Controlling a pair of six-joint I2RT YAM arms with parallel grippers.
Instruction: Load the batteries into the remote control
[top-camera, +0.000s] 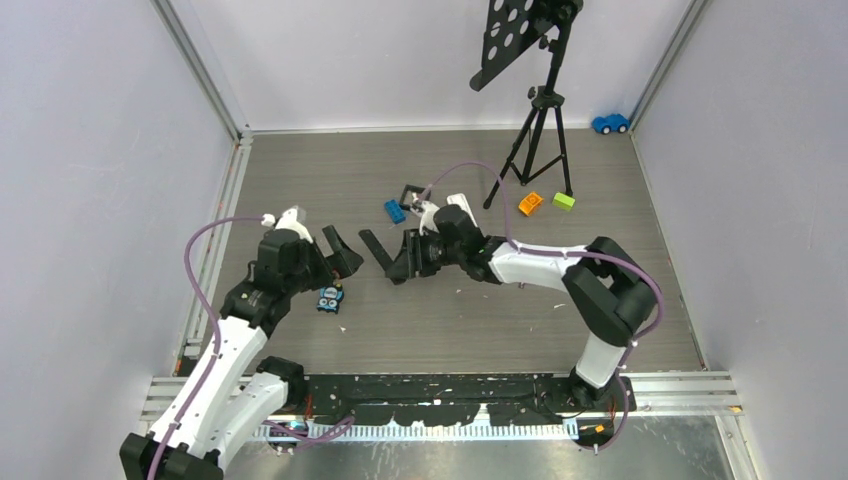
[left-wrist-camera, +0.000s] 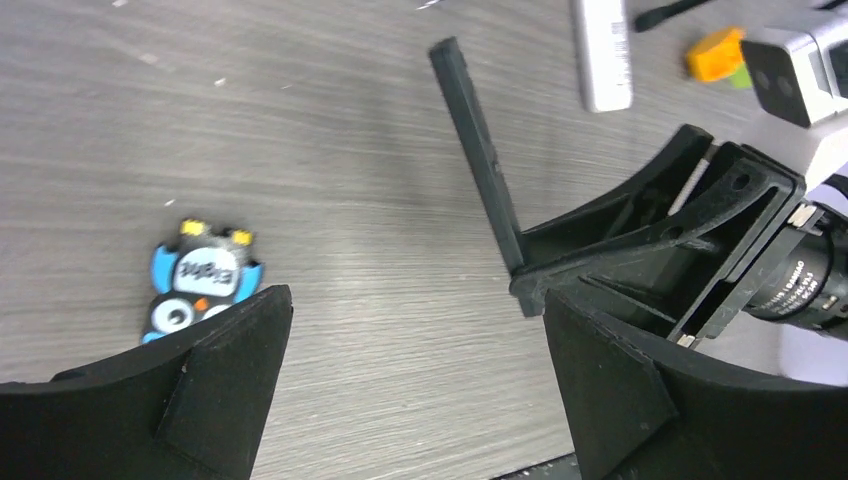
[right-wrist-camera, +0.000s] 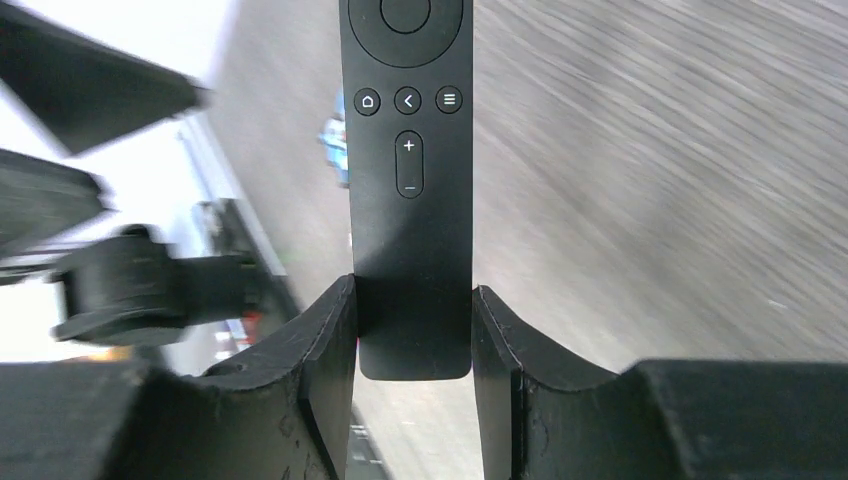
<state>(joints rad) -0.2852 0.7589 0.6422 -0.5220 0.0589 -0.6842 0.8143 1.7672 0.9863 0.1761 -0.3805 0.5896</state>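
**Operator:** Where's the remote?

**Spotter:** Your right gripper (top-camera: 402, 264) has the remote (top-camera: 373, 250) pinched by its bottom end, a little toward 9 o'clock from the middle of the table (top-camera: 450, 325). On the right wrist view, the fingers (right-wrist-camera: 330, 340) press its two long edges. The button face is to the camera and most of its length sticks out free. It's lifted and tilted, free end toward 11 o'clock.

**Operator:** And my left?

**Spotter:** Your left gripper (top-camera: 343, 252) sits at 9 o'clock of the remote, jaws spread wide and holding nothing. It's near the remote but apart from it. Its wrist view shows the remote's thin edge ahead of the gap.

**Operator:** What's around it?

**Spotter:** A blue penguin toy (top-camera: 330, 298) lies flat at 7 o'clock of the remote, just beside your left gripper. A blue brick (top-camera: 395, 210) and a small black frame (top-camera: 410, 192) lie at 1 o'clock, close to your right wrist. The tripod (top-camera: 540, 150) stands further off at 2 o'clock, with an orange brick (top-camera: 530, 203) and a green brick (top-camera: 564, 201) by its feet.

**Operator:** Room to move?

**Spotter:** You have bare table from 4 to 6 o'clock, down to the near rail (top-camera: 680, 385). At 9 o'clock the side rail (top-camera: 222, 220) is close behind your left arm.
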